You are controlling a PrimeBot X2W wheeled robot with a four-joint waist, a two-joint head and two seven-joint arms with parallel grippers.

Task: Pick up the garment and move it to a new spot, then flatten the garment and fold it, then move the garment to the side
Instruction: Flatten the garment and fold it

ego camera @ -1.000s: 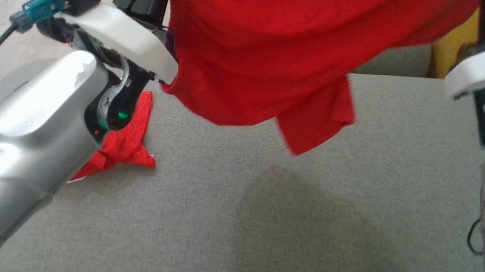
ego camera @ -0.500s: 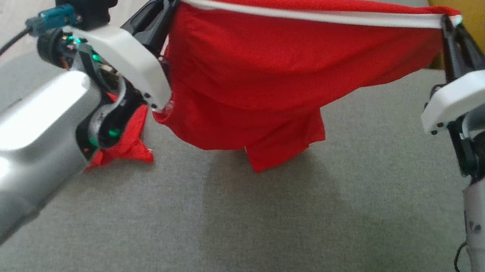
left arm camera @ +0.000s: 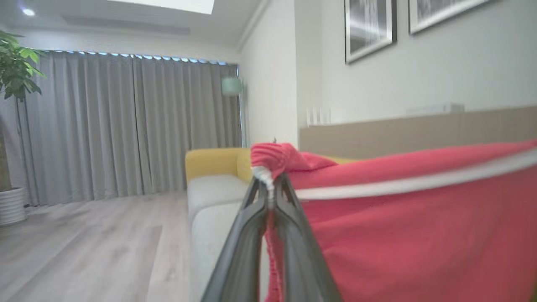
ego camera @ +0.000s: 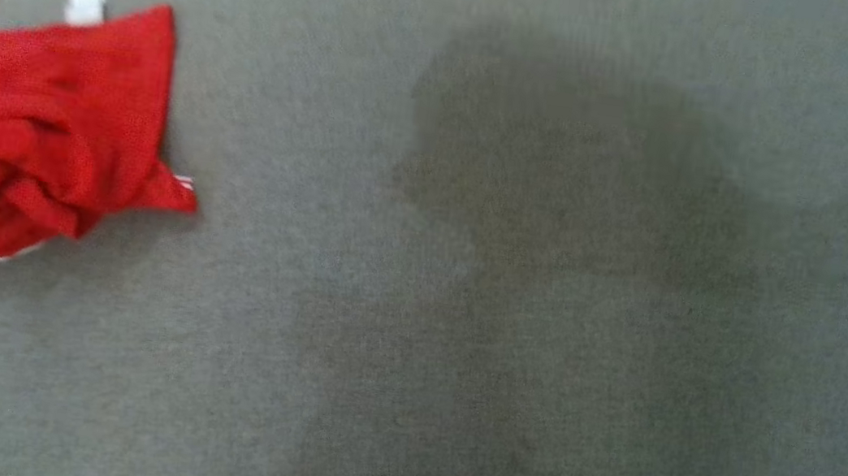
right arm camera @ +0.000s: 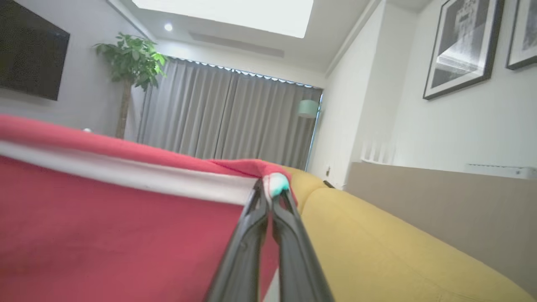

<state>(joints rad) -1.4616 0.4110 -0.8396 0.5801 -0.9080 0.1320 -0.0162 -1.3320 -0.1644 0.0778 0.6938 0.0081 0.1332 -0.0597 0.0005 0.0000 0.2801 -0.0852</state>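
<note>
Your left gripper [left arm camera: 268, 184] is clamped shut on one corner of the red garment [left arm camera: 419, 235], w/ the white-banded hem running from its tips toward the right arm's side & the cloth hanging below. Your right gripper [right arm camera: 270, 193] pinches the opposite corner, garment spread to its inner side, yellow sofa [right arm camera: 377, 243] beyond its tips. In head view, a crumpled red cloth [ego camera: 37, 130] lies on the grey surface [ego camera: 468, 277].

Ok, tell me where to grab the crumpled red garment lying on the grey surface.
Probably the pointed corner of the crumpled garment, approached from above on its right side: it sticks out flat from the bunched folds onto bare grey surface, so the fingers can close without snagging the heap.
</note>
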